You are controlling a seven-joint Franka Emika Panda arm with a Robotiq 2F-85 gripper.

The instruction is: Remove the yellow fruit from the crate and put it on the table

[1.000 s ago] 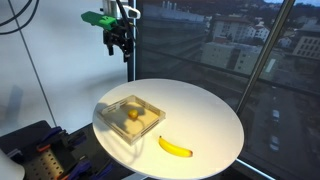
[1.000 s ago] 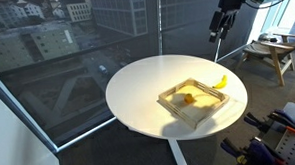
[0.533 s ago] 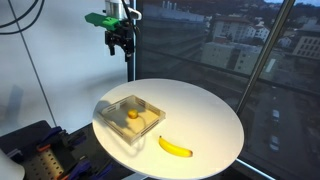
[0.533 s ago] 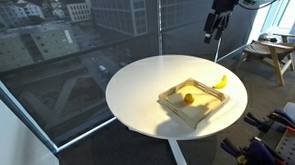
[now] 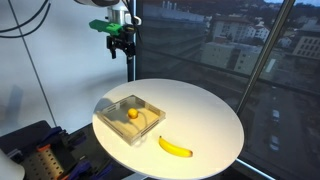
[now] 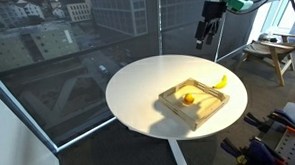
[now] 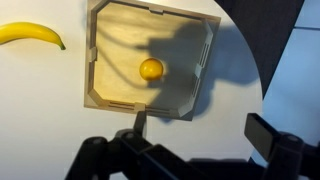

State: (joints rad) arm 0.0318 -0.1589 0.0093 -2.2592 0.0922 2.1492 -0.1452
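Your gripper (image 5: 120, 45) hangs high above the far left edge of the table (image 5: 205, 115), jaws wide apart with nothing between them. The yellow fruit (image 7: 151, 68) lies near the middle of the crate (image 7: 92, 60). A banana (image 5: 175, 147) lies on the table near the crate, not touching it.
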